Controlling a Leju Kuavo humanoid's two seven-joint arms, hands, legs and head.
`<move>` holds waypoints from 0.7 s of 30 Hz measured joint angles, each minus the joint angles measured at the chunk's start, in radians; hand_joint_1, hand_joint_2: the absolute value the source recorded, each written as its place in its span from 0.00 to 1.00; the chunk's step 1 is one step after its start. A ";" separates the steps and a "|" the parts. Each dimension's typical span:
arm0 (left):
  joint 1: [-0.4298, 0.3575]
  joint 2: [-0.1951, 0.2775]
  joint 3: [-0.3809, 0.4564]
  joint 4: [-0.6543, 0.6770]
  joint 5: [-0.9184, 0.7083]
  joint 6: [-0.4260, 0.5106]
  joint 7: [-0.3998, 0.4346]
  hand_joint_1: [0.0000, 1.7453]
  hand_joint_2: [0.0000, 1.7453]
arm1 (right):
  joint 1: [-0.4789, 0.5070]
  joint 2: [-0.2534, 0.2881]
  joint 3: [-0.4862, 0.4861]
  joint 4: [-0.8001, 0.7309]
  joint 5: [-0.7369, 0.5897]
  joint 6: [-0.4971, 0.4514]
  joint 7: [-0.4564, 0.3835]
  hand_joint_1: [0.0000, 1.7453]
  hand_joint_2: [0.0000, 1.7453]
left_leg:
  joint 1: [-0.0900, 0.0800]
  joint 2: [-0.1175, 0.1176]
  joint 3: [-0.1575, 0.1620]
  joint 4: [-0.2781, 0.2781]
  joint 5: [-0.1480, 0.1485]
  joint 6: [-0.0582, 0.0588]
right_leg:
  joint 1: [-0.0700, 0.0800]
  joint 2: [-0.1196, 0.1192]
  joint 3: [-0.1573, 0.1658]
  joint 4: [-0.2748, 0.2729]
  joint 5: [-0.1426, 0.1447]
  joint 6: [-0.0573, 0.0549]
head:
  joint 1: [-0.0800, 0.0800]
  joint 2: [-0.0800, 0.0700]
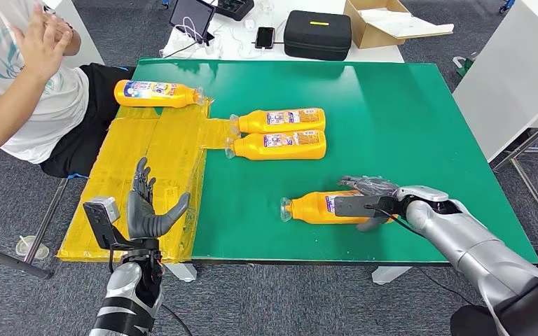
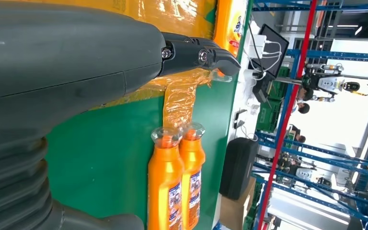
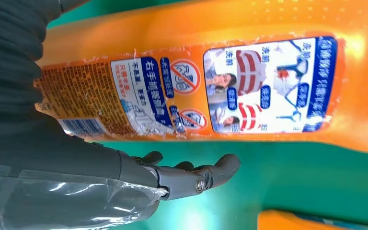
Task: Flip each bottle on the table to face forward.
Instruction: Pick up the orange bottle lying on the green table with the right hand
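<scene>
Right hand (image 1: 368, 198): we see its fingers (image 3: 220, 167) draped over the near bottle (image 1: 315, 208), which lies on its side on the green table (image 1: 392, 105); whether they grip it we cannot tell. Beyond these fingers, two more bottles (image 1: 280, 120) (image 1: 278, 145) lie side by side, touching. Left hand (image 1: 147, 210): fingers spread wide, holding nothing, raised over the yellow taped sheet (image 1: 140, 189). Beyond them a fourth bottle (image 1: 155, 93) lies beside a seated person (image 1: 21, 84).

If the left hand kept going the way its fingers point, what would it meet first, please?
Probably nothing on the table, as its fingers point slightly upward; the left hand hovers open above the tape, though height is unclear.
</scene>
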 joint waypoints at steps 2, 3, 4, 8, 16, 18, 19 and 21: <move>0.000 0.000 0.000 0.000 0.000 0.000 0.000 0.00 1.00 | 0.000 0.002 -0.004 0.004 0.003 0.012 0.001 0.00 1.00 | 0.000 0.000 0.000 0.000 0.000 0.000 | 0.000 0.000 0.000 0.000 0.000 0.000 | 0.000 0.000; 0.000 0.000 0.000 0.000 0.001 0.000 0.000 0.00 1.00 | 0.000 0.002 -0.005 0.005 0.005 0.017 0.002 0.00 1.00 | 0.000 0.000 0.000 0.000 0.000 0.000 | 0.000 0.000 0.000 0.000 0.000 0.000 | 0.000 0.000; 0.000 0.000 0.000 0.000 0.001 0.000 0.000 0.00 1.00 | 0.000 0.002 -0.006 0.007 0.007 0.024 0.004 0.00 1.00 | 0.000 0.000 0.000 0.000 0.000 0.000 | 0.000 0.000 0.000 0.000 0.000 0.000 | 0.000 0.000; 0.000 0.000 0.000 0.002 0.002 -0.001 0.000 0.00 1.00 | -0.003 0.002 -0.006 0.009 0.031 0.065 0.022 0.00 1.00 | 0.000 0.000 0.000 0.000 0.000 0.000 | 0.000 0.000 0.000 0.000 0.000 0.000 | 0.000 0.000; -0.001 0.000 0.000 0.016 0.004 -0.004 0.000 0.00 1.00 | -0.016 -0.008 0.010 0.012 0.031 0.126 0.036 0.92 1.00 | 0.000 0.000 0.000 0.000 0.000 0.000 | 0.000 0.000 0.000 0.000 0.000 0.000 | 0.000 0.000; -0.001 0.000 0.000 0.017 0.004 -0.004 0.000 0.00 1.00 | -0.021 -0.015 0.013 0.012 0.026 0.135 0.037 0.94 1.00 | 0.000 0.000 0.000 0.000 0.000 0.000 | 0.000 0.000 0.000 0.000 0.000 0.000 | 0.000 0.000; -0.001 0.000 0.000 0.018 0.004 -0.004 0.000 0.00 1.00 | -0.022 -0.017 0.014 0.012 0.025 0.137 0.037 0.96 1.00 | 0.000 0.000 0.000 0.000 0.000 0.000 | 0.000 0.000 0.000 0.000 0.000 0.000 | 0.000 0.000; -0.001 0.000 0.000 0.018 0.005 -0.004 0.000 0.00 1.00 | -0.024 -0.021 0.016 0.012 0.024 0.140 0.037 1.00 1.00 | 0.000 0.000 0.000 0.000 0.000 0.000 | 0.000 0.000 0.000 0.000 0.000 0.000 | 0.000 0.000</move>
